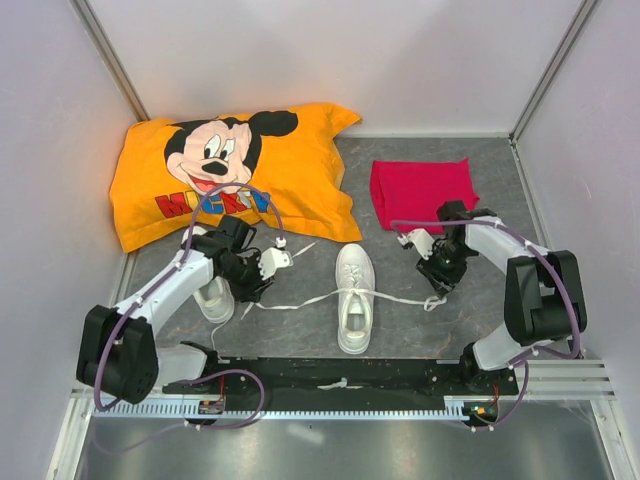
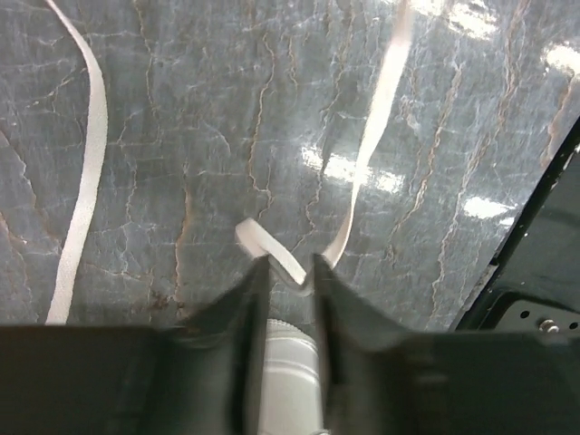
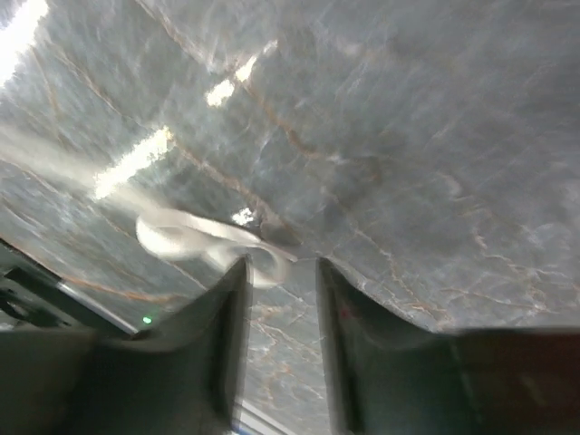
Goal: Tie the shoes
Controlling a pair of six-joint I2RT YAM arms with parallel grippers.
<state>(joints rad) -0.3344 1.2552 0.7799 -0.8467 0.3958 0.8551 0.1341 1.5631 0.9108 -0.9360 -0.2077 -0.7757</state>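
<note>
One white shoe (image 1: 355,296) stands at the table's middle, toe away from me. Its thin white laces run out flat to both sides. The second white shoe (image 1: 212,299) lies at the left, partly under my left arm. My left gripper (image 1: 250,290) is low over the table, open around the left lace (image 2: 288,268) near its end. That lace crosses between the tips and runs up and away. My right gripper (image 1: 441,282) hovers just over the curled end of the right lace (image 1: 433,302). Its jaws stand slightly apart and empty. The lace curl (image 3: 195,237) lies beside the left fingertip (image 3: 237,272).
An orange Mickey Mouse pillow (image 1: 235,172) lies at the back left and a folded red cloth (image 1: 422,191) at the back right. A black rail (image 1: 330,375) runs along the near edge. Another strand of lace (image 2: 83,186) lies to the left of my left gripper.
</note>
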